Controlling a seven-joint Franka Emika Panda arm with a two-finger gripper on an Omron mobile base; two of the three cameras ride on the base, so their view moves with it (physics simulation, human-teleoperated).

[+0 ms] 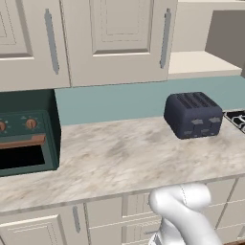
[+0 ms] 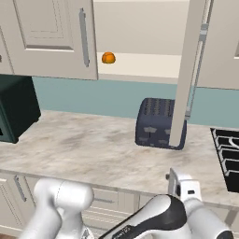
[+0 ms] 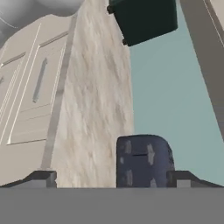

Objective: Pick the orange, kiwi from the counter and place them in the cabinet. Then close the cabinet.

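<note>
Orange first: we see it sitting on the pale shelf inside the cabinet, near the left end of the open section, just right of the closed door with its grey bar handle. We cannot find the kiwi anywhere in these views. The cabinet's other door stands swung out toward us, edge on, and in the right base view it crosses in front of the toaster.

We find the toaster, dark blue with slots on top, standing on the counter against the teal backsplash. At the far left of the counter sits a dark green toaster oven with orange knobs and an orange handle bar. A black stove grate shows at the counter's right end. Cream drawers and doors run beneath the worktop.

Our gripper is released, its two dark tips standing wide apart with nothing between them. In the hand view it is rolled on its side and looks along the counter, with the toaster framed between the tips and the green oven farther off at the top. In the right base view the hand sits low, in front of the counter edge, right of the toaster.
</note>
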